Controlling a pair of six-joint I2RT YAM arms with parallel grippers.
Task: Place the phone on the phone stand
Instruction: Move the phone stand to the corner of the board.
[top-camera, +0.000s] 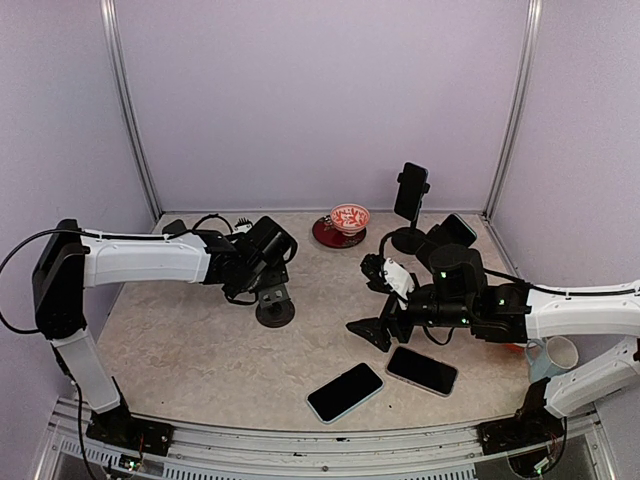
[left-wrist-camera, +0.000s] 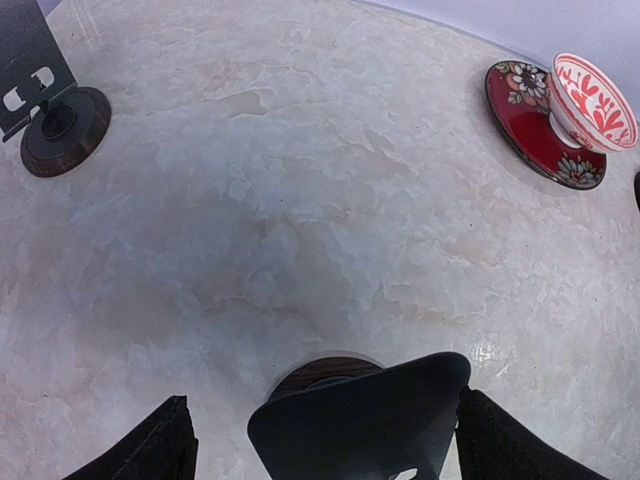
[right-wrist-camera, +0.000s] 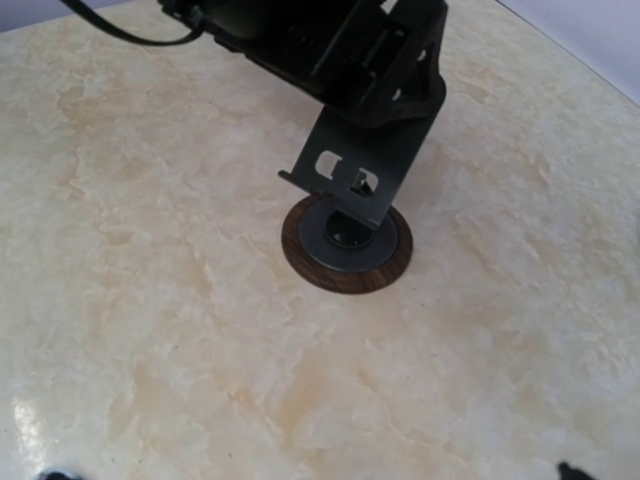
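Hovering over the table (top-camera: 180, 350), my left gripper (left-wrist-camera: 320, 420) straddles the phone stand (right-wrist-camera: 350, 170), jaws wide, one finger (left-wrist-camera: 500, 445) perhaps touching its plate. My right gripper (right-wrist-camera: 312, 470) gapes empty. The left phone (top-camera: 345, 392) and the right phone (top-camera: 422, 371) lie flat near the front edge.

both arms same build: white-shelled left arm (top-camera: 140, 258) and white-shelled right arm (top-camera: 585, 312), tubular links, black joint housings and black wrists. thin black cable (top-camera: 20, 245) loops off the left shoulder. small green leds (top-camera: 437, 272) on the right wrist. black wedge-shaped fingers (left-wrist-camera: 160, 452).
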